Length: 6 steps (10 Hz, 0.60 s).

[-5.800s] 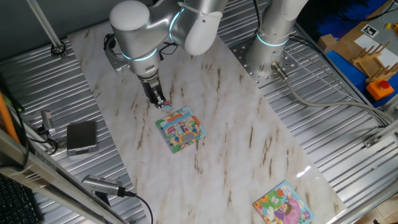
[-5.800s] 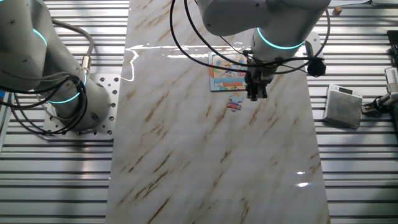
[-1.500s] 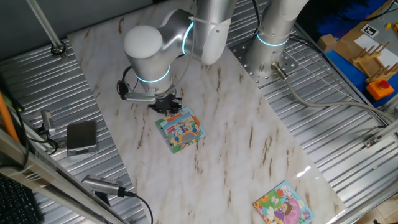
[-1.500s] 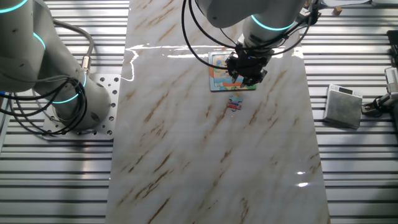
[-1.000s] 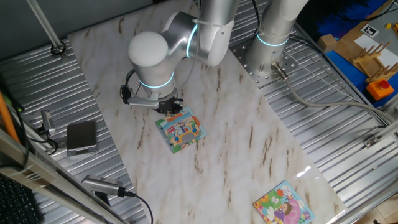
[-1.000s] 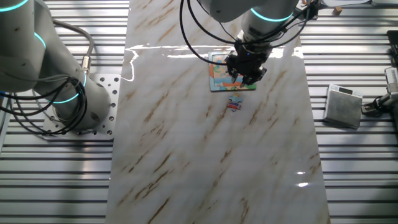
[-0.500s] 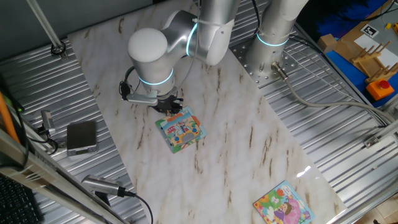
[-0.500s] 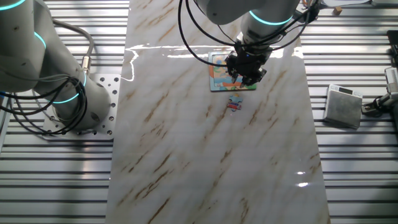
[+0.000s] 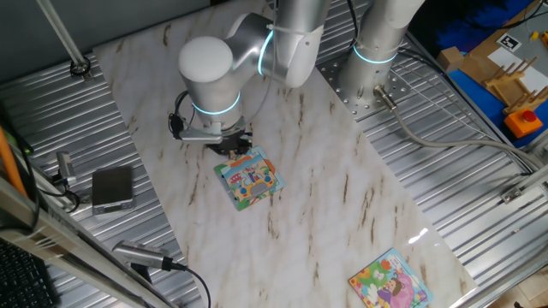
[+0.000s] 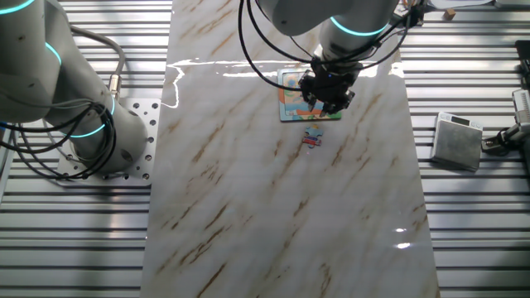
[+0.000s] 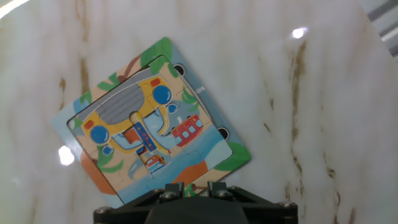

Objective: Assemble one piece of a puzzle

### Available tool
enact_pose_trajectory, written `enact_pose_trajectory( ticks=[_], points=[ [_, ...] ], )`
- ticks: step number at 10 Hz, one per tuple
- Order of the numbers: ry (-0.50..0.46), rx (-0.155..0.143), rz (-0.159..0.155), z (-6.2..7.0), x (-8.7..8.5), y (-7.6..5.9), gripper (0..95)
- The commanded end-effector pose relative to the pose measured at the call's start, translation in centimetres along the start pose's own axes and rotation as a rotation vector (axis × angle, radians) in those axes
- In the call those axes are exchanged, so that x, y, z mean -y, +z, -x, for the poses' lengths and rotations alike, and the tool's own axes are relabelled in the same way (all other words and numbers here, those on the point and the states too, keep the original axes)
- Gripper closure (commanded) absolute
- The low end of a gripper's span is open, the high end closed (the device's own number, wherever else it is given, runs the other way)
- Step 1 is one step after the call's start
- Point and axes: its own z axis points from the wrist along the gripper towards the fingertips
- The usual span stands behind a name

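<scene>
Hovering low over the puzzle's edge, our gripper (image 10: 329,93) sits above the near-right part of the puzzle (image 10: 302,96) as the other fixed view shows it, and its jaws are slightly apart. Nothing appears to be carried, as far as we can see.

The piece (image 10: 312,137) lies flat on the bench (image 10: 248,207), alone, on the near side of the puzzle in that same view and a little left of the gripper, clear of the puzzle's border. So the coming move, as we judge it, turns on this: the piece lies toward the camera from the gripper, not under it, and we must travel off the puzzle to reach it.

The piece is small, with a tab pointing toward the puzzle; it looks about as deep as wide. The puzzle (image 11: 152,124) lies rotated on the marble, its corners pointing up, down and sideways in the hand view.

A second puzzle (image 9: 391,282) rests far off.
</scene>
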Motion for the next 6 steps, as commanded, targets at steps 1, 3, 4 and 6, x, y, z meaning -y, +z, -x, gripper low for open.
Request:
enact_pose_trajectory(
  ticks=[1, 3, 4, 6],
  points=[
    [-0.056, -0.004, 0.006, -0.7, 0.4, 0.0, 57.0],
    [-0.088, -0.004, 0.009, -1.6, 0.9, -0.1, 57.0],
    [-0.114, 0.006, 0.010, -2.4, 1.2, 0.1, 57.0],
    [-0.139, 0.008, 0.010, -3.3, 1.6, 0.4, 57.0]
  ],
)
